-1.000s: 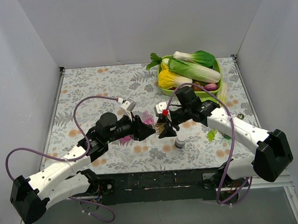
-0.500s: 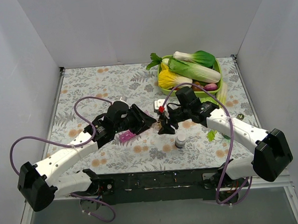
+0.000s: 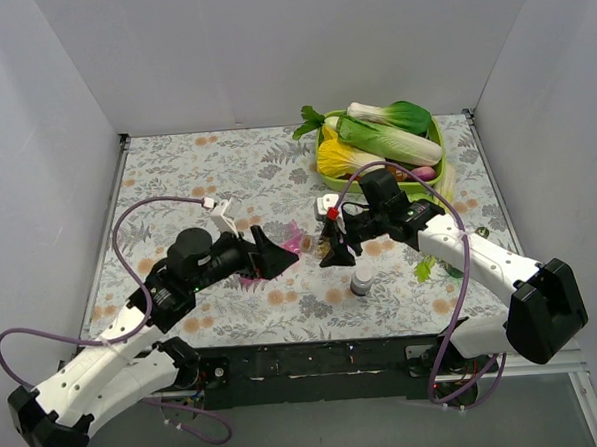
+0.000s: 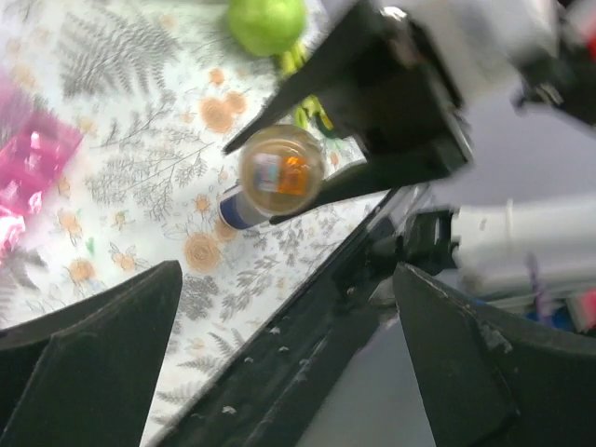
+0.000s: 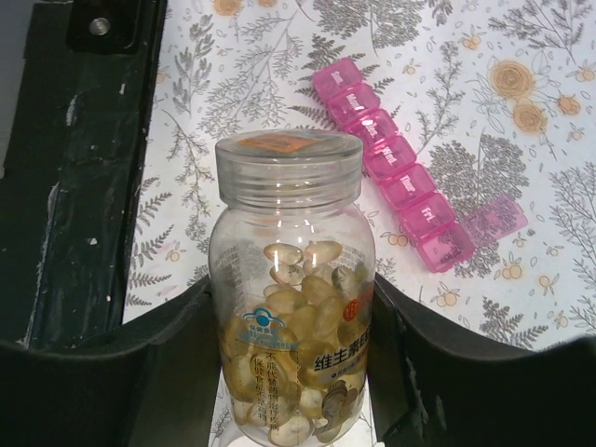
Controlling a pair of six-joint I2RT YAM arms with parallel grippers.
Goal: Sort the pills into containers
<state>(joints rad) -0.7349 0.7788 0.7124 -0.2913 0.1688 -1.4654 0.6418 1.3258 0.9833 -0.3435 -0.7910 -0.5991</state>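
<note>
A clear pill bottle [image 5: 291,307] full of yellow pills [image 5: 312,279], its lid on, is on its side between the black fingers of my right gripper [image 5: 291,372], which is shut on it. From above the bottle [image 3: 326,250] hangs over the middle of the table. The containers, a pink strip [image 5: 402,175], lie on the cloth beyond it, with the end lid [image 5: 495,222] flipped open. My left gripper [image 3: 278,253] stands wide open just left of the bottle, holding nothing. The left wrist view looks at the bottle's lid [image 4: 282,172] end-on, with the pink strip [image 4: 33,154] at its left.
A green tray [image 3: 436,141] of vegetables stands at the back right. A small white bottle [image 3: 362,280] stands on the cloth just below the right gripper, with a green leaf [image 3: 424,269] beside it. The table's black front edge [image 5: 74,186] runs close by.
The left gripper has opened wide and drawn back to the left, away from the bottle. The right gripper still holds the bottle in about the same place.
</note>
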